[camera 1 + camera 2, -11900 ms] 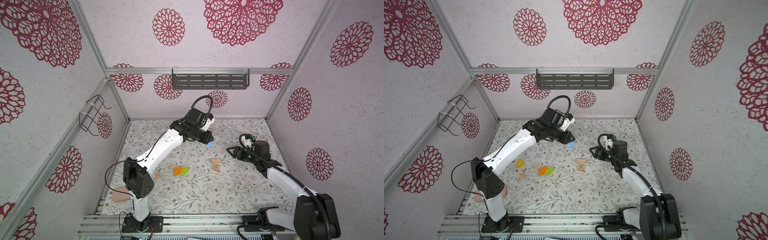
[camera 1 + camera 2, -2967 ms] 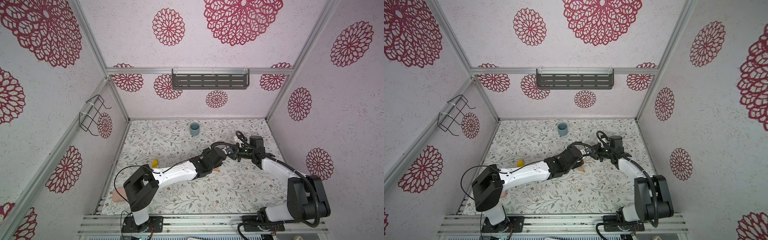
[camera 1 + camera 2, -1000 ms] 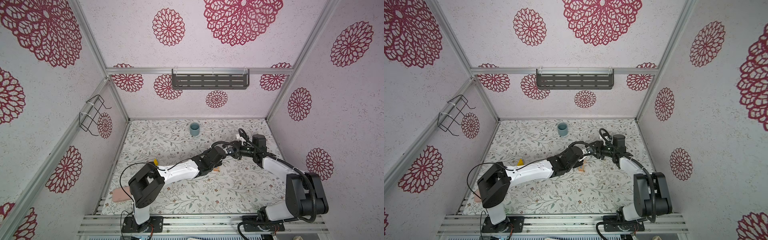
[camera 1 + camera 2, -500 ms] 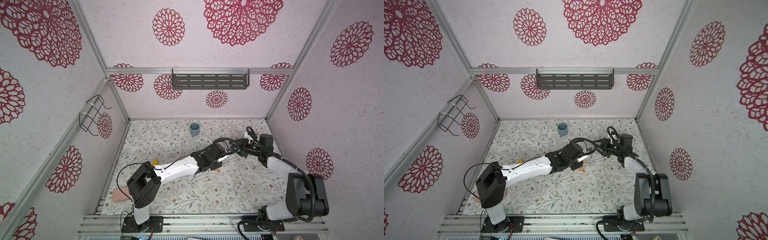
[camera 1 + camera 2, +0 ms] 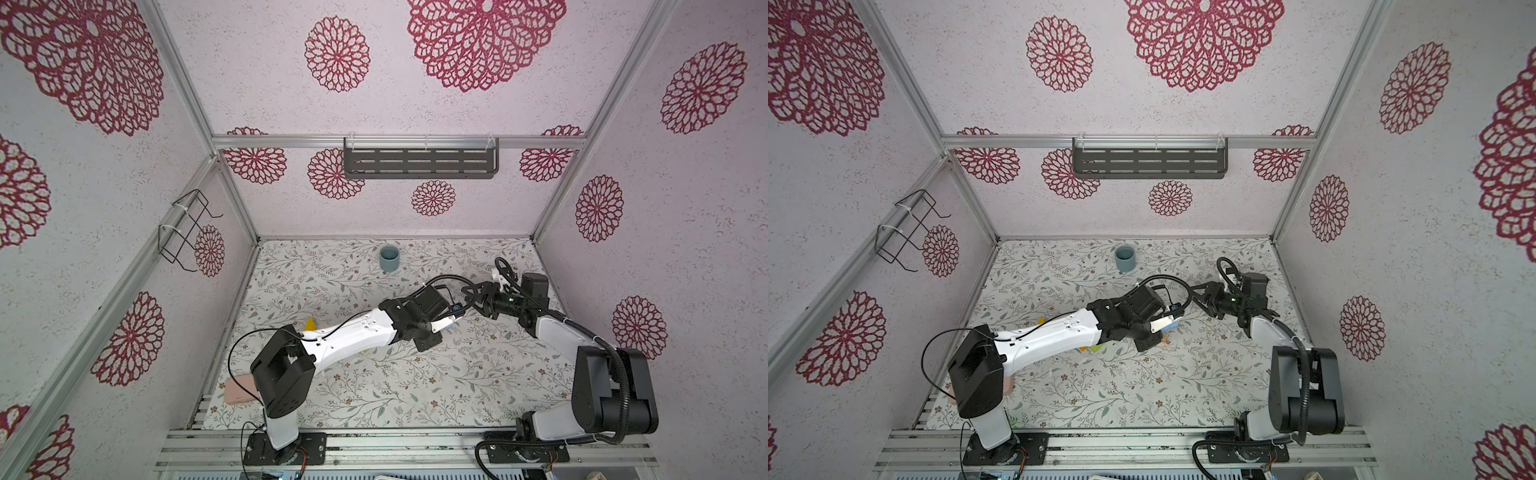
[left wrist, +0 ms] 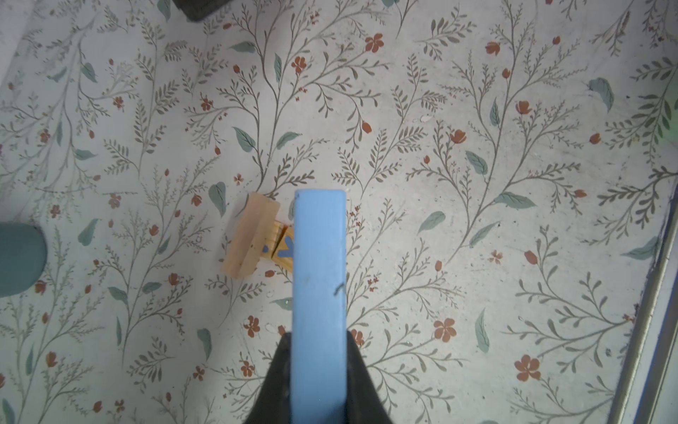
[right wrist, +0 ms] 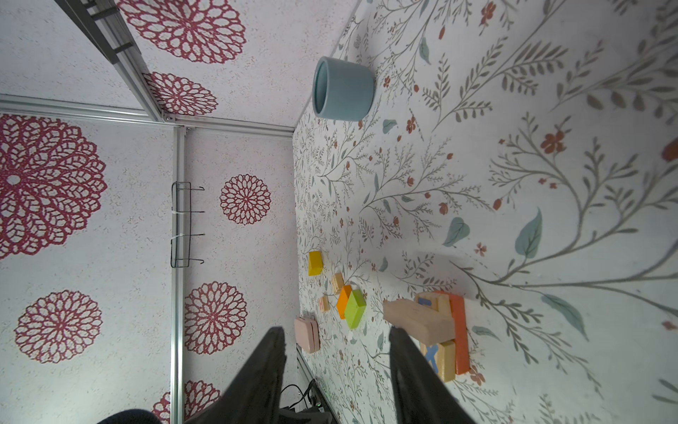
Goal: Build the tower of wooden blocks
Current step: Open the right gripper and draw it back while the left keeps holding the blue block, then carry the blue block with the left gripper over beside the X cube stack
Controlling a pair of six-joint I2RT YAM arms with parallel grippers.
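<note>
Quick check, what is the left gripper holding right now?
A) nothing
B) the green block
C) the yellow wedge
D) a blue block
D: in the left wrist view the left gripper has its jaws closed on the blue block.

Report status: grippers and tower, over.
Left gripper shut on blue block, over tower. Right gripper open, empty. Tower: letter cubes, tan block. No obstruction seen.

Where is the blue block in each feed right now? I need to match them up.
In a top view: blue block slightly right of centre, lower half, mostly hidden.
In a top view: near centre, lower half.
Left wrist: centre to bottom, between the fingers.
Right wrist: not in it.
Shared landmark: grey-blue cup, in all four.
</note>
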